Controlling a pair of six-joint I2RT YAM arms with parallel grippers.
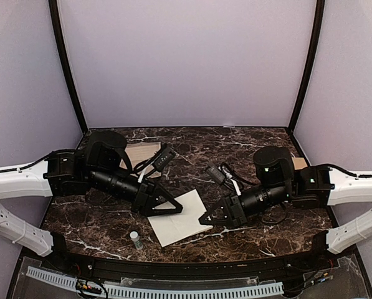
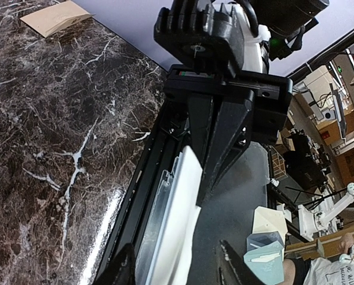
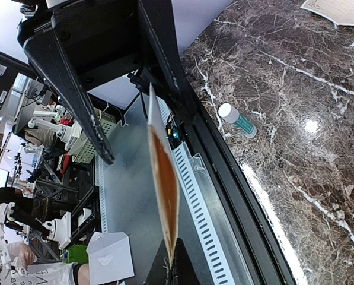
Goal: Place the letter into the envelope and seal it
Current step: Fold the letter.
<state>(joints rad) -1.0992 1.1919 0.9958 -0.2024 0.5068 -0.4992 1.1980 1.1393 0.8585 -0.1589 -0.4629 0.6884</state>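
A white envelope is held above the table's front middle. In the right wrist view it (image 3: 165, 178) is edge-on, folded, with an orange-brown inside. My right gripper (image 1: 204, 220) is shut on its right edge (image 3: 174, 264). My left gripper (image 1: 171, 210) is open, with the envelope's (image 2: 185, 202) left edge between its spread fingers (image 2: 177, 270). The kraft-brown envelope (image 1: 300, 163) lies at the back right, mostly hidden behind the right arm, and it also shows in the left wrist view (image 2: 55, 18).
A cream page with a brown border line (image 1: 142, 152) lies at the back left, partly under the left arm, and its corner shows in the right wrist view (image 3: 340, 9). A small white-capped glue stick (image 1: 136, 239) lies near the front edge (image 3: 237, 120). Purple walls enclose the table.
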